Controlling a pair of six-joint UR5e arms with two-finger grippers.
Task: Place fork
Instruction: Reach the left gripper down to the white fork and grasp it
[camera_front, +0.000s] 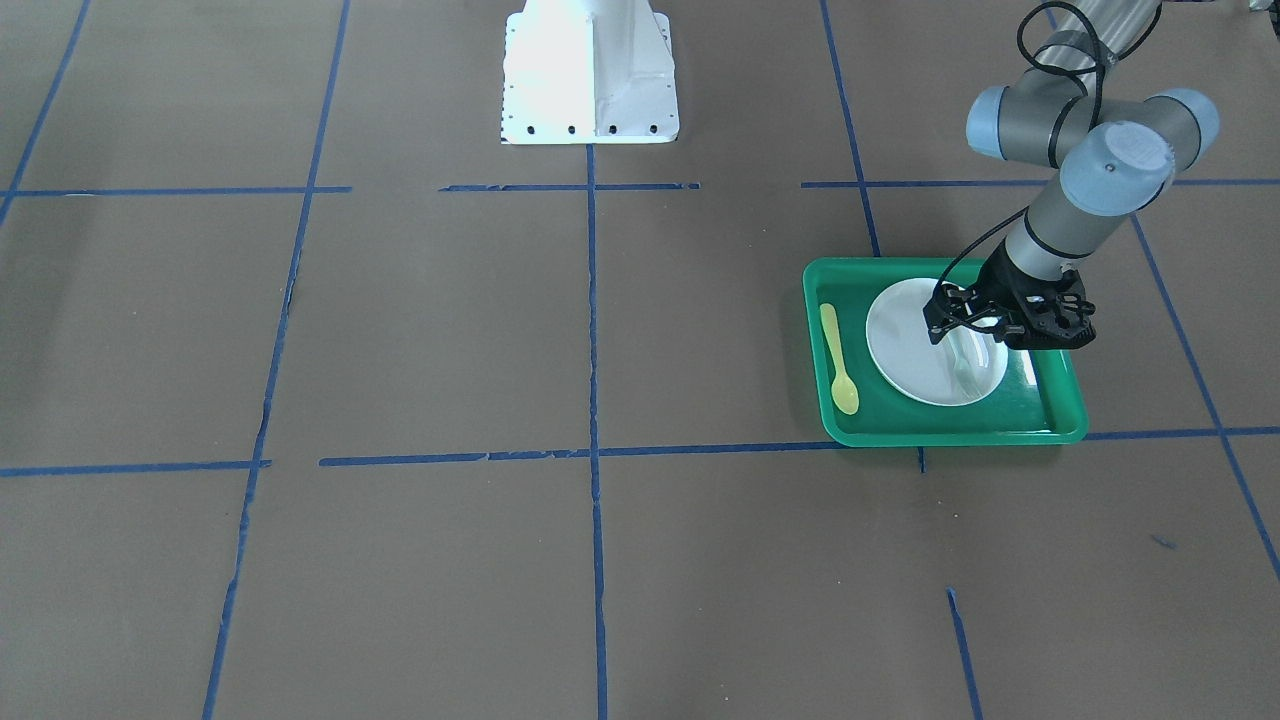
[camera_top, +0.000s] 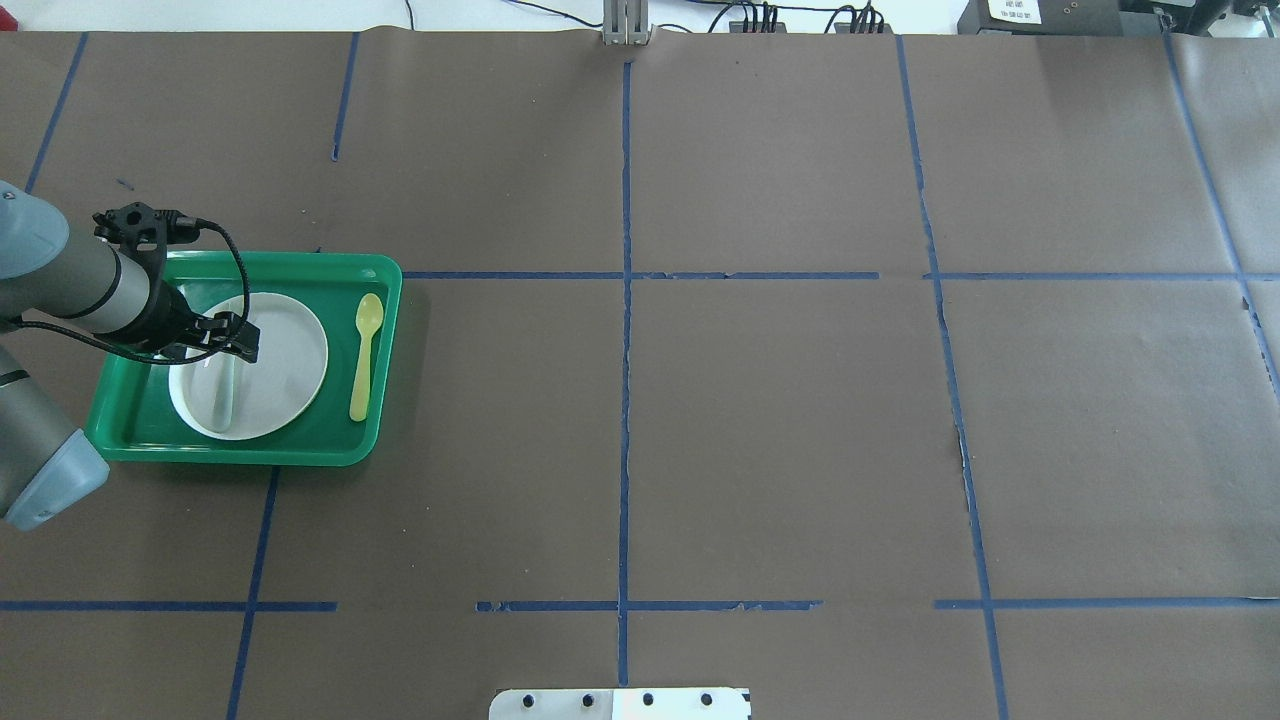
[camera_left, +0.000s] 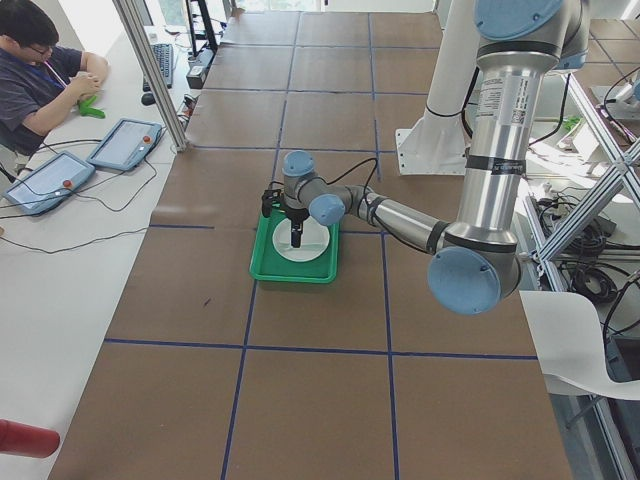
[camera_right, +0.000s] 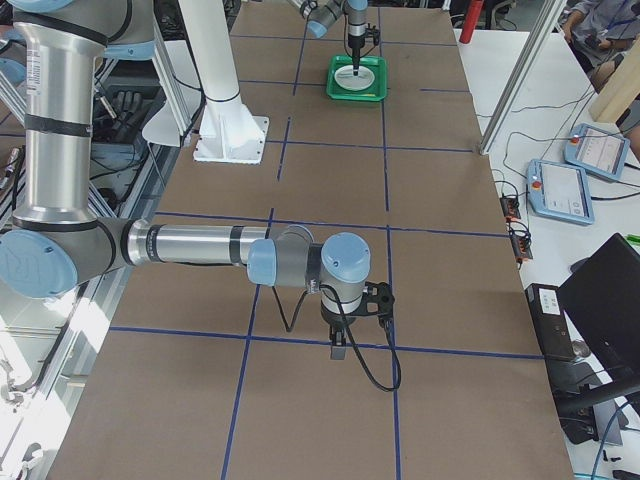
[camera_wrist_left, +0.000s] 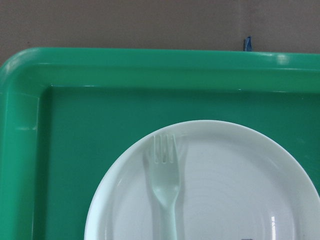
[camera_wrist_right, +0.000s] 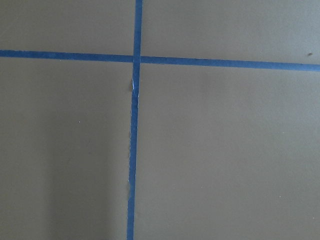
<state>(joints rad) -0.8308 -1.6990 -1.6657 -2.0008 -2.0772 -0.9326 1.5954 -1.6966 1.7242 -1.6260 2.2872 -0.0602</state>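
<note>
The pale fork (camera_wrist_left: 165, 185) lies flat on the white plate (camera_wrist_left: 240, 180) inside the green tray (camera_wrist_left: 100, 65), with its tines pointing away from the wrist. In the overhead view my left gripper (camera_top: 236, 350) hangs just above the neck of the fork (camera_top: 224, 395). Its jaws look open and apart from the handle. The front view shows the same gripper (camera_front: 985, 325) over the plate (camera_front: 900, 340). My right gripper (camera_right: 338, 350) hovers over bare table far from the tray, and I cannot tell whether it is open or shut.
A yellow spoon (camera_top: 364, 360) lies in the tray (camera_top: 300, 268) beside the plate. The white robot base (camera_front: 590, 70) stands at the table's edge. Blue tape lines cross the brown table. An operator (camera_left: 40, 70) sits beyond the table's end.
</note>
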